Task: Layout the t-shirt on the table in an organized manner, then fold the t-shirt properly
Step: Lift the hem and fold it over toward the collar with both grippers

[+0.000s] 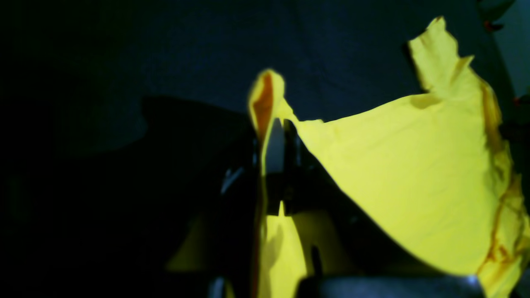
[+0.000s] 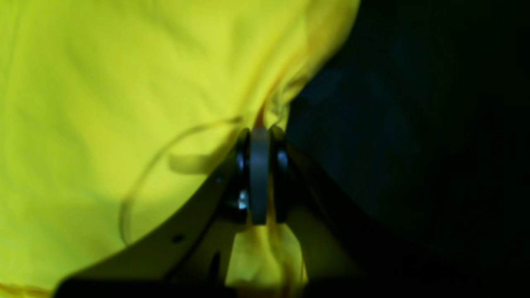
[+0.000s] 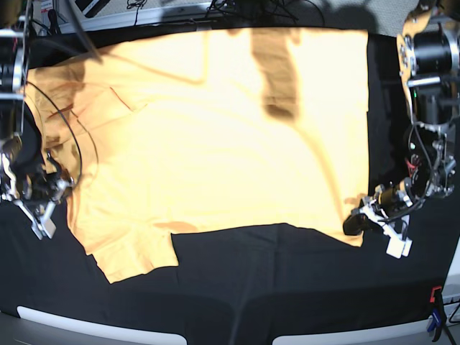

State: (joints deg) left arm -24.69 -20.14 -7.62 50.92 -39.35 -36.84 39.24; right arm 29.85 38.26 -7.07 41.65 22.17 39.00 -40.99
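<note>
- Base view: t-shirt (image 3: 215, 144) lies spread over the far half of the table (image 3: 273, 287), mostly flat, hem edge toward 3 o'clock, sleeve and collar end toward 9 o'clock.
- One short sleeve (image 3: 133, 251) sticks out at about 7 o'clock of the shirt body, flat on the black cloth.
- Dark arm shadow (image 3: 277, 72) falls across the shirt near 12 o'clock.
- Cables and a light board sit past the far table edge at 12 o'clock; light grey edge pieces (image 3: 86, 323) line the near side.
- Left gripper (image 3: 357, 223) at 4 o'clock of the shirt, low to the table, forearm running out toward 3 o'clock; jaws together, pinching the near hem corner.
- Left wrist view: a fold of yellow cloth (image 1: 265, 103) stands up between the closed fingers, the rest of the fabric stretching away to 3 o'clock above the dark table.
- Right gripper (image 3: 44, 188) at 9 o'clock, at the shirt's edge near the shoulder; arm drops in from above.
- Right wrist view: jaws clamped on bunched fabric (image 2: 265, 120), cloth filling the left side of the picture; blurred.
</note>
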